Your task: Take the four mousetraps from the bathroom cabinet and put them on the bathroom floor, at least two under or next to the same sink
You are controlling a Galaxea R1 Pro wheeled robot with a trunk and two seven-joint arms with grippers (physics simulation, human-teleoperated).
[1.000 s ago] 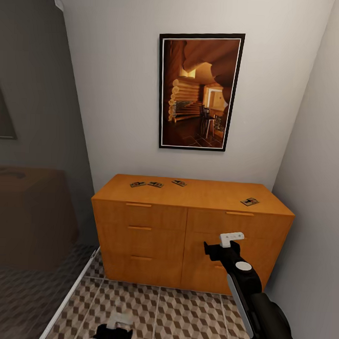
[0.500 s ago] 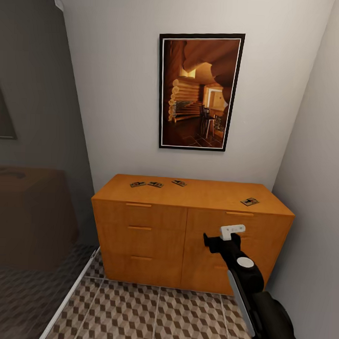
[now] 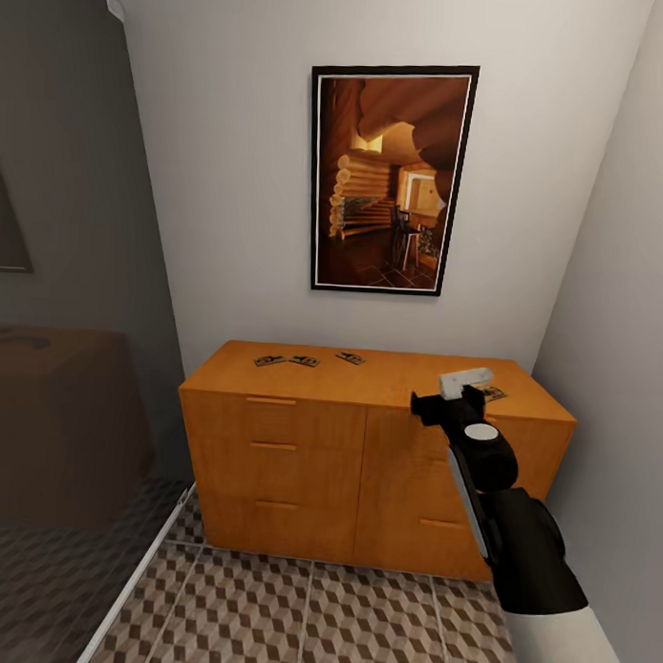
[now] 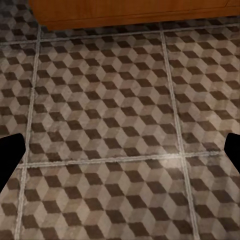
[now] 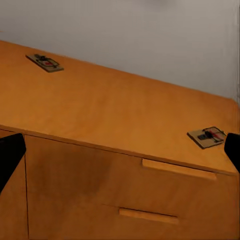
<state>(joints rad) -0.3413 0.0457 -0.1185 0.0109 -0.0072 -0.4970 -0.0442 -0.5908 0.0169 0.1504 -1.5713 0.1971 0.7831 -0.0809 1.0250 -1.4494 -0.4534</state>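
The orange-brown cabinet (image 3: 299, 445) stands against the back wall. Three mousetraps (image 3: 304, 360) lie in a row on the left half of its top. A fourth mousetrap (image 3: 496, 394) lies near the right front corner, partly hidden by my right gripper (image 3: 461, 386). That gripper hangs open just in front of the cabinet's top edge. In the right wrist view the near mousetrap (image 5: 207, 136) lies ahead, just inside one black fingertip (image 5: 233, 150), and another mousetrap (image 5: 45, 62) lies farther back. My left gripper (image 4: 120, 150) hangs open and empty over the cube-patterned bathroom floor (image 4: 110, 120).
A framed picture (image 3: 389, 179) hangs above the cabinet. A grey wall (image 3: 618, 332) closes in on the right. A dark glass panel (image 3: 64, 313) with a white sill stands on the left. The cabinet's base (image 4: 125, 12) lies ahead of the left gripper.
My right arm has risen from in front of the drawer fronts to the level of the cabinet top. The left gripper has dropped out of the head view's lower edge.
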